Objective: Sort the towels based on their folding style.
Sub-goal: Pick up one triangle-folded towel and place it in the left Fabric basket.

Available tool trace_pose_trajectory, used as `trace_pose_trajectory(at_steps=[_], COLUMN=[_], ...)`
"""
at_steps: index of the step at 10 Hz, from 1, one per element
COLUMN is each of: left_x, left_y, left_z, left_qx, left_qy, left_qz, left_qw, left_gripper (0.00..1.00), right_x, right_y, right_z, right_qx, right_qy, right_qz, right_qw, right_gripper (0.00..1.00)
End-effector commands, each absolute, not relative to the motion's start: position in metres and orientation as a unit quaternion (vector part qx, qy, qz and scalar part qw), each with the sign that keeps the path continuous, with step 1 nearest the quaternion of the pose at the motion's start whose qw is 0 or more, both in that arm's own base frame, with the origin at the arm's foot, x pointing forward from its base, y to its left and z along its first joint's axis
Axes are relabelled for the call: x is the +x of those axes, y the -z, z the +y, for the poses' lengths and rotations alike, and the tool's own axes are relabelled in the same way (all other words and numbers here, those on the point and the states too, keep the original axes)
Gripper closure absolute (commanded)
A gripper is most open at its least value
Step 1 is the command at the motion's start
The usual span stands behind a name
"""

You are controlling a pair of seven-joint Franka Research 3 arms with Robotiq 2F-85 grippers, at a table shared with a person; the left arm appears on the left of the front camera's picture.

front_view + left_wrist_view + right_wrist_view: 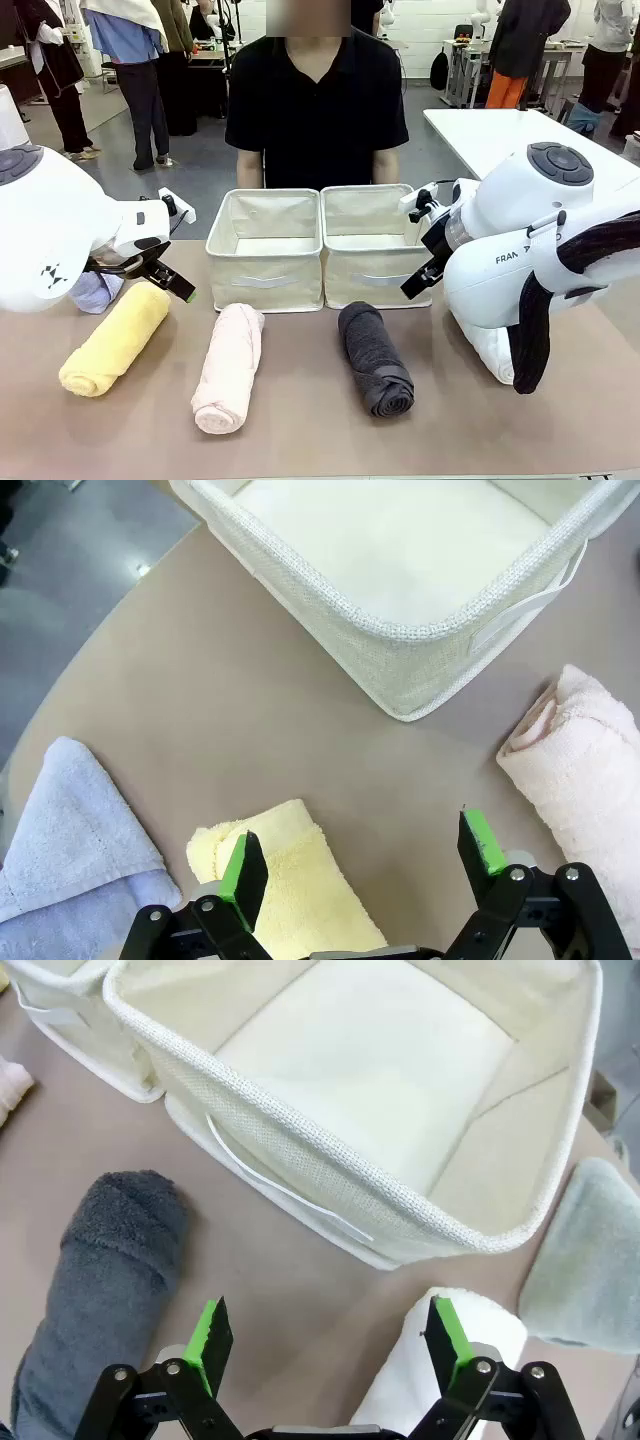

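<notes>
Three rolled towels lie in a row on the table: yellow (113, 338), pale pink (229, 366) and dark grey (376, 356). A lavender towel (95, 291) peeks out behind my left arm. My left gripper (363, 862) hangs open above the far end of the yellow towel (285, 880), with the lavender towel (70, 850) and pink towel (590, 770) to either side. My right gripper (326, 1338) is open between the dark grey towel (95, 1280) and a white rolled towel (435, 1365); a grey-teal towel (585, 1255) lies beside the bin.
Two beige fabric bins (265, 250) (370, 245) stand side by side at the table's middle, both with nothing in them. A person in a black shirt (315, 100) sits behind them. My right arm's white body (530, 250) covers the table's right side.
</notes>
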State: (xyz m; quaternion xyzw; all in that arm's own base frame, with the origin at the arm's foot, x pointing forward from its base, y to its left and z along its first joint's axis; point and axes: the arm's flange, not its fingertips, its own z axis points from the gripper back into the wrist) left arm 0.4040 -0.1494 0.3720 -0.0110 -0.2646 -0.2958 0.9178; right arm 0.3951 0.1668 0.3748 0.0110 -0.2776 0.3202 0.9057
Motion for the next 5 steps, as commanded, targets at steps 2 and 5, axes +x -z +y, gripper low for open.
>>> trace_pose_trajectory(at_steps=[2,5], left_x=[0.4040,0.4040], left_y=[-0.3720,-0.3720], left_z=[-0.1495,-0.1495], left_qx=[-0.011,-0.011], left_qy=[0.296,0.296], left_qz=[-0.265,-0.265], left_qw=[0.918,0.918], left_gripper=[0.00,0.00], right_x=[0.3951,0.3951], right_y=[-0.3746,-0.3746], right_z=[0.1668,0.1668], right_qx=[0.011,0.011], right_qy=[-0.320,-0.320], right_qz=[-0.277,-0.277], right_qw=[0.906,0.906], right_gripper=[0.00,0.00])
